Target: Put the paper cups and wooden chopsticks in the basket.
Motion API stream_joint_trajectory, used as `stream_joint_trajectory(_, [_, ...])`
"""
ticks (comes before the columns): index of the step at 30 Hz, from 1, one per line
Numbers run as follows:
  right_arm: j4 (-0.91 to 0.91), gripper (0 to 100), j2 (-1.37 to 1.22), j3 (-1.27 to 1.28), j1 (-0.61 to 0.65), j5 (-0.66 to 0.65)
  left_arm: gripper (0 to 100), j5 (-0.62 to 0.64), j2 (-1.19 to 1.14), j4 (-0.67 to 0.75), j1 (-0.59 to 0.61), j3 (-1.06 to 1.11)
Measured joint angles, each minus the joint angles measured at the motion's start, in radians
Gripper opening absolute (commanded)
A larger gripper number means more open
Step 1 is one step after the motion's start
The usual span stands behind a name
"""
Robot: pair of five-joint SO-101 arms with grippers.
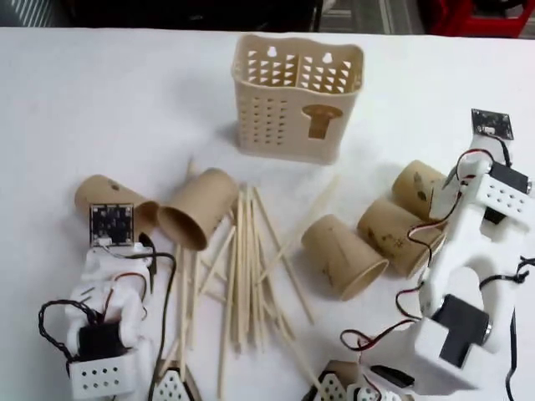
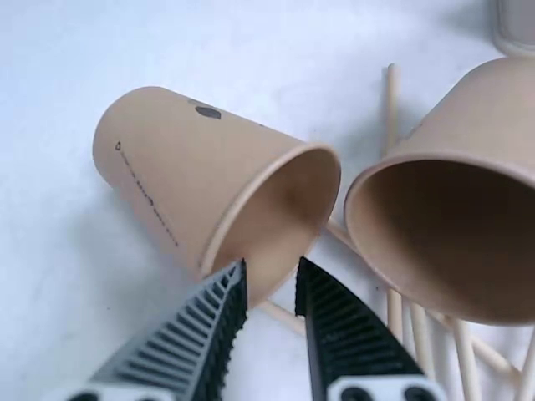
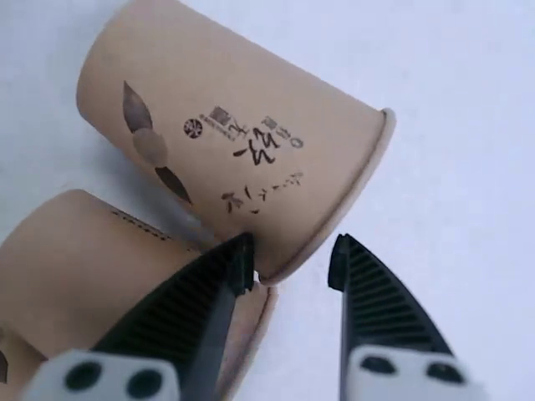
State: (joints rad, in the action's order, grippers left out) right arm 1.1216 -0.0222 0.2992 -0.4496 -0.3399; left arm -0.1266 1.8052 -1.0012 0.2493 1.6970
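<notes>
On the white table [image 1: 100,92] the beige perforated plastic basket [image 1: 297,96] stands upright at the upper centre of the high view, with two compartments open at its top. Below it, in the middle of the frame, the pale wooden chopsticks [image 1: 247,267] lie in a loose fan, most running up and down the picture and a few crossing on a slant. Five brown paper cups lie on their sides. The far-left cup [image 1: 100,194] is at the left. The second cup [image 1: 196,209] is just beside it and partly over the sticks' upper ends. The middle cup [image 1: 343,255] lies right of the sticks. The last two, the lower-right cup [image 1: 393,234] and the upper-right cup [image 1: 418,188], lie close together at the right. The left arm [image 1: 104,334] sits at the lower left and the right arm [image 1: 468,276] at the lower right. In the left wrist view the left gripper [image 2: 269,288] is parted only narrowly, its ribbed black fingers [image 2: 201,334] either side of the rim of the far-left cup [image 2: 192,180] — whether they press on it cannot be told. The second cup [image 2: 443,242] lies close by, with chopsticks [image 2: 393,309] under it. In the right wrist view the right gripper [image 3: 291,263] gapes somewhat wider, and the rim of a printed cup [image 3: 226,142] sits between its fingers [image 3: 376,309] — a neighbouring cup [image 3: 100,259] touches that one.
</notes>
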Motion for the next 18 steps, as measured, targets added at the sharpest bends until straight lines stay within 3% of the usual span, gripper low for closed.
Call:
stream_joint_trajectory(7, [-0.048, 2.6, -0.061, 0.002, 0.057, -0.002, 11, 0.0, 0.0, 0.0, 0.0, 0.0])
stream_joint_trajectory(18, [-0.049, 2.0, 0.141, 0.003, 0.061, -0.051, 11, 0.0, 0.0, 0.0, 0.0, 0.0])
